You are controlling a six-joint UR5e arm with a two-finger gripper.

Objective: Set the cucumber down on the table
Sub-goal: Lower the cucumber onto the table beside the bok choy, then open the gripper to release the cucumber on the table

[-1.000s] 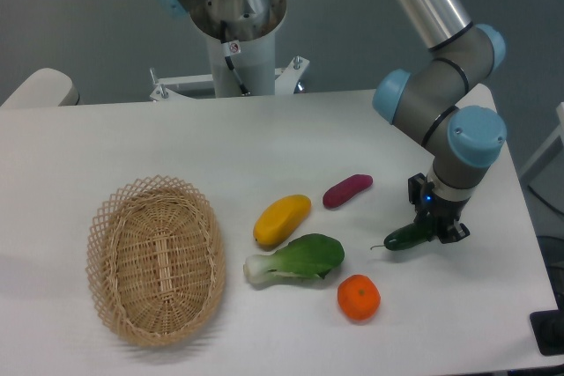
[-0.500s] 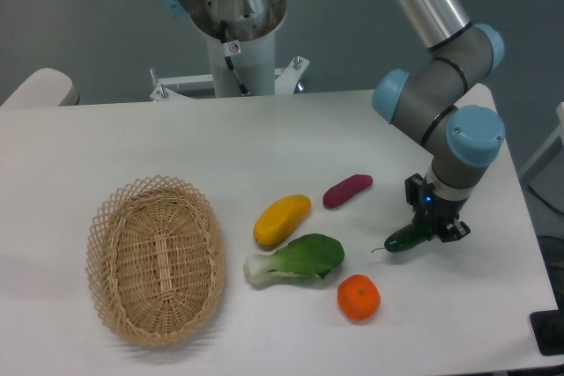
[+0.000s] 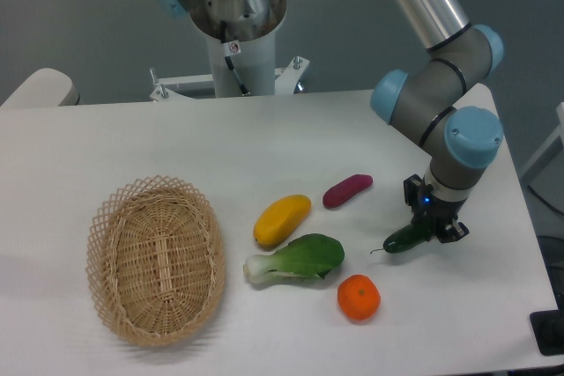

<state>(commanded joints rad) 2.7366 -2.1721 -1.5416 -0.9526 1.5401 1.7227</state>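
1. Take the oval woven wicker basket [image 3: 156,258] as your landmark; it sits at the left of the large flat white rectangular table [image 3: 264,143].
2. To the right of the basket, and apart from it, you see a yellow oblong mango [image 3: 282,219] lying at an angle.
3. Just below the mango, still right of the basket, lies a leafy green bok choy with a white stem [image 3: 296,260], its stem end pointing toward the basket.
4. Further right of the basket, above the bok choy, you find a small dark pink oblong vegetable [image 3: 347,190], and below it a round orange fruit [image 3: 359,298].
5. Farthest right from the basket, the black two-finger gripper [image 3: 430,231] of the grey and blue arm points down at the slim dark green glossy cucumber [image 3: 408,239].
6. Its jaws pinch the cucumber's right end; the thin stem tip points back toward the basket, low by the table, but you cannot tell if it touches.
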